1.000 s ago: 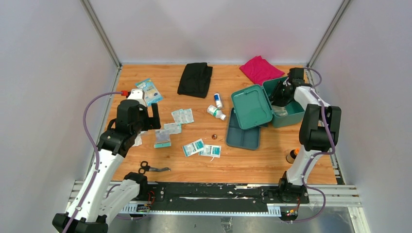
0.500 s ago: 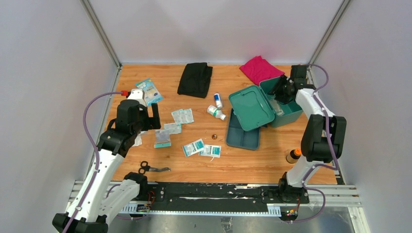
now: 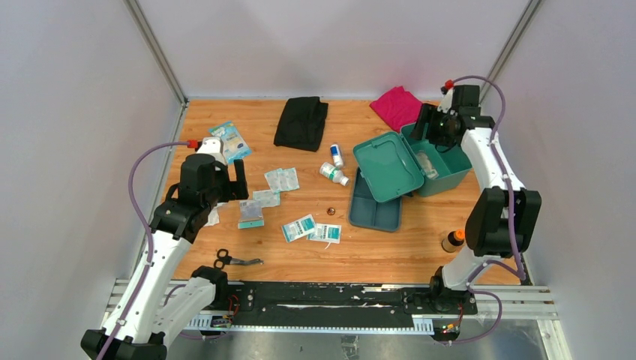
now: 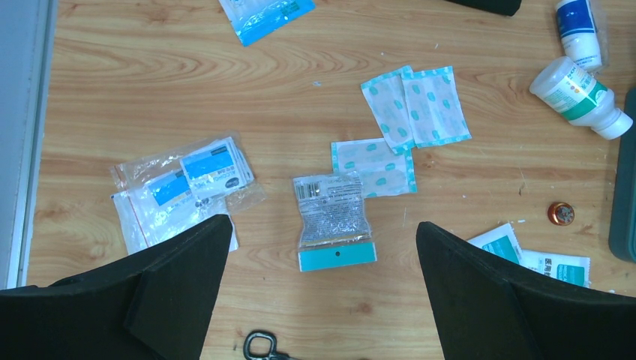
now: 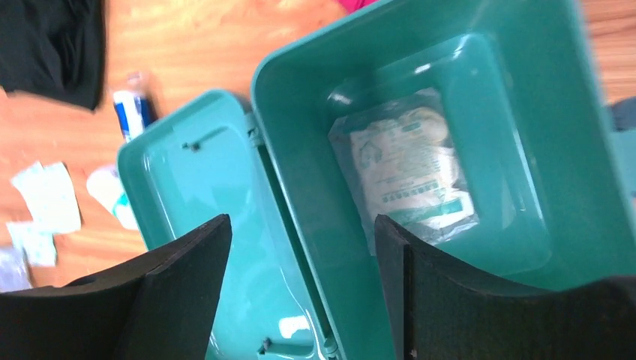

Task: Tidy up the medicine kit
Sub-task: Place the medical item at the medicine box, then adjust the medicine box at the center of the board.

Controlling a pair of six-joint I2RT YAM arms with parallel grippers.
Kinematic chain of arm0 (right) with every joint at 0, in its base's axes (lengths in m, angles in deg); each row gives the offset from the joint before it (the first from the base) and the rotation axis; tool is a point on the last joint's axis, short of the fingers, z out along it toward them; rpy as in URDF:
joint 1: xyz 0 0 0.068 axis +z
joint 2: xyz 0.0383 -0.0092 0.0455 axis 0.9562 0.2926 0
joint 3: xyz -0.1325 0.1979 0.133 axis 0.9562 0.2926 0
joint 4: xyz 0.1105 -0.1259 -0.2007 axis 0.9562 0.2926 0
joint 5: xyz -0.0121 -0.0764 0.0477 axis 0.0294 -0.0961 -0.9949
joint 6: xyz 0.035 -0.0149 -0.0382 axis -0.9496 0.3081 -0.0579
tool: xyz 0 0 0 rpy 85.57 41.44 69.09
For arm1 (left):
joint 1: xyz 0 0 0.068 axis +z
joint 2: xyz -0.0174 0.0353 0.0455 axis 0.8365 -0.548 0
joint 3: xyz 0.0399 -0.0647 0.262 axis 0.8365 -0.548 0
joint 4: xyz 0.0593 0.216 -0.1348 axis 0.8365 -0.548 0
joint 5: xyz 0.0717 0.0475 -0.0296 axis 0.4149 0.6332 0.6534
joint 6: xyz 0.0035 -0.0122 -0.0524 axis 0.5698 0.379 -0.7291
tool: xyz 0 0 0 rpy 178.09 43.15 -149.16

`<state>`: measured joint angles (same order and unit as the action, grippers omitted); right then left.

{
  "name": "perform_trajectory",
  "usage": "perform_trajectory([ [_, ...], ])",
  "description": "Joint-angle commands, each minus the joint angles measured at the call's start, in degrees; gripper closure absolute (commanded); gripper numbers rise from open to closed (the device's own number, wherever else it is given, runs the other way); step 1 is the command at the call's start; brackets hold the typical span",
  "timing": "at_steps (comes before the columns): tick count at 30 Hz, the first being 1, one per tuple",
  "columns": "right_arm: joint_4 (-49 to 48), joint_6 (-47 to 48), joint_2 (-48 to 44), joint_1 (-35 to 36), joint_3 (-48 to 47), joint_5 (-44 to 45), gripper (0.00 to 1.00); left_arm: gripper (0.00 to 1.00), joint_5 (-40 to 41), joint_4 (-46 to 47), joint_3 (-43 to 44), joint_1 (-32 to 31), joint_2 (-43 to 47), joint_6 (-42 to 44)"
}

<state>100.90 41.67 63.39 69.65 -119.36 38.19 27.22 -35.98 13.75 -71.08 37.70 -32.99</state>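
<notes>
The medicine kit point(image 3: 444, 171) is a teal box at the right of the table, its lid point(image 3: 387, 165) swung open to the left and its flat inner tray point(image 3: 375, 206) lying on the wood beside it. My right gripper point(image 3: 426, 133) hovers over the box's far end, open and empty. In the right wrist view the gripper point(image 5: 300, 225) looks down into the box point(image 5: 585, 150), where a clear packet point(image 5: 405, 169) lies on the bottom. My left gripper point(image 4: 319, 229) is wide open above a small sachet point(image 4: 334, 217), holding nothing.
Plaster packets point(image 3: 282, 179), boxed pads point(image 3: 313, 229), two white bottles point(image 3: 334, 174), a small brown cap point(image 3: 331, 211), a blue pouch point(image 3: 231, 141) and scissors point(image 3: 236, 260) lie left of the kit. A black cloth point(image 3: 301, 122) and a pink cloth point(image 3: 401, 106) lie at the back. An orange-capped bottle point(image 3: 452, 240) stands by the right arm.
My right gripper has lifted up and back out of the box while opening, and the clear packet stays inside. The left arm has not moved.
</notes>
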Motion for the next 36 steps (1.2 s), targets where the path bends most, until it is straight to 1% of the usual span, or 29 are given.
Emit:
perform_trajectory([
  [1, 8.5, 7.7, 3.6, 2.4, -2.2, -4.4, 0.24, 0.00, -0.5, 0.3, -0.5, 0.5, 0.1, 0.9],
  [7, 11.8, 9.6, 7.8, 3.2, -4.9, -2.9, 0.22, 0.00, -0.4, 0.3, -0.5, 0.5, 0.2, 0.9],
  [8, 12.2, 9.6, 8.2, 4.7, -5.3, -1.8, 0.23, 0.00, -0.4, 0.3, -0.5, 0.5, 0.2, 0.9],
  [10, 12.7, 9.2, 8.9, 4.9, -5.7, 0.0, 0.27, 0.00, -0.4, 0.3, -0.5, 0.5, 0.2, 0.9],
  [15, 12.5, 7.3, 8.8, 4.9, -5.8, 3.4, 0.42, 0.00, -0.4, 0.3, -0.5, 0.5, 0.2, 0.9],
  [22, 11.7, 4.1, 9.5, 4.8, -6.5, 5.2, 0.61, 0.00, -0.4, 0.2, -0.6, 0.5, 0.2, 0.9],
  [29, 9.6, -0.8, 10.0, 4.7, -5.9, 5.9, 0.72, 0.00, -0.4, 0.2, -0.5, 0.5, 0.2, 0.9],
  [36, 4.5, -10.9, 9.5, 4.0, -5.2, 4.6, 0.75, 0.00, -0.5, 0.2, -0.5, 0.5, 0.2, 0.9],
])
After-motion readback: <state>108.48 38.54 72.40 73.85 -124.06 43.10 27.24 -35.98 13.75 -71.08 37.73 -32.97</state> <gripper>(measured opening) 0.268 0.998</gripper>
